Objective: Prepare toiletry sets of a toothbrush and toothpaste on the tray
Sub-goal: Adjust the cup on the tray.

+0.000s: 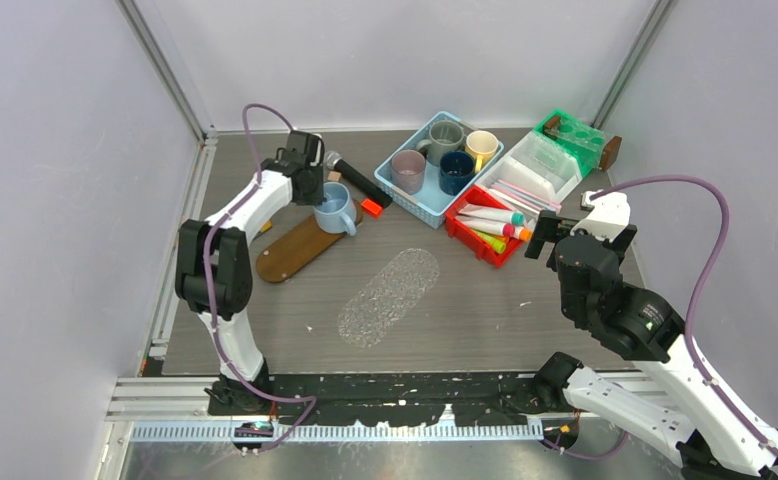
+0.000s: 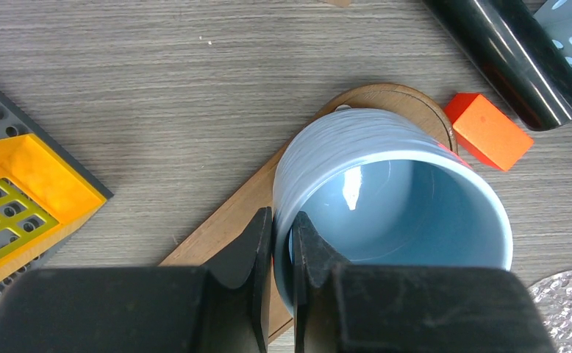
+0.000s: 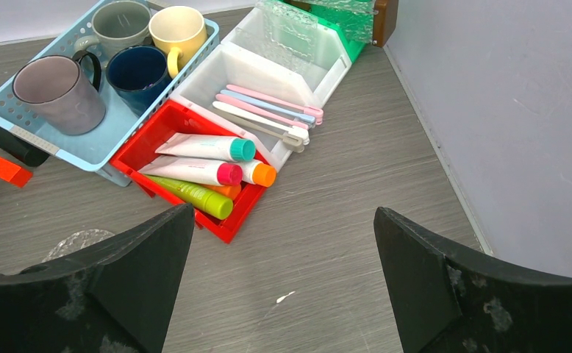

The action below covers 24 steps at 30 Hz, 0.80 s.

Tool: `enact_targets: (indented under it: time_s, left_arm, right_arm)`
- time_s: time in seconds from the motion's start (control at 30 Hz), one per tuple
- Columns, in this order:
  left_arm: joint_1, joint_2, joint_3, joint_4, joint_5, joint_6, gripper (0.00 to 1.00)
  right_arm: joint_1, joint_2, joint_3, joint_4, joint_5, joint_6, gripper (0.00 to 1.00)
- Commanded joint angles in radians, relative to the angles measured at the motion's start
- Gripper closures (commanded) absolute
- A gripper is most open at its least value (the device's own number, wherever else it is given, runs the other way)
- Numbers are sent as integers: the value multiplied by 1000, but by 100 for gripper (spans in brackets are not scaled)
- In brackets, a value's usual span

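Note:
Several pastel pink, blue and white toothbrushes (image 3: 268, 112) lie in a white bin (image 1: 527, 178). Several toothpaste tubes (image 3: 204, 147) with coloured caps lie in a red bin (image 1: 485, 225). A brown wooden oval tray (image 1: 290, 250) lies at the left, and also shows in the left wrist view (image 2: 228, 220). My left gripper (image 2: 281, 220) is shut on the rim of a light blue mug (image 2: 386, 198), which is over the tray's far end (image 1: 335, 210). My right gripper (image 3: 283, 220) is open and empty above bare table, near the red bin.
A clear textured oval tray (image 1: 390, 295) lies mid-table. A black microphone (image 1: 357, 180) and an orange block (image 2: 487, 131) lie beside the mug. A blue basket (image 1: 413, 195) holds several mugs. A green bin (image 1: 570, 135) stands far right. A yellow-and-grey brick plate (image 2: 18, 198) lies left.

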Motion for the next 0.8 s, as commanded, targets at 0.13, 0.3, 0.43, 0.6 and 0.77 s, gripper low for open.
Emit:
enact_targets:
  time_s: [0.13, 0.3, 0.43, 0.6, 0.77]
  left_arm:
    - [-24, 8, 94, 77, -23, -31, 100]
    - [-31, 16, 102, 73, -43, -35, 100]
    - [-34, 23, 104, 64, -38, -36, 98]
    - [-37, 29, 107, 51, -49, -40, 72]
    - [-37, 23, 108, 37, -66, -41, 53]
  right_arm:
    - [1, -9, -4, 31, 6, 3, 1]
    - [0, -11, -4, 32, 4, 4, 1]
    - [0, -13, -4, 32, 4, 4, 1]
    - [0, -11, -4, 32, 3, 2, 1]
    - [1, -10, -2, 32, 1, 3, 1]
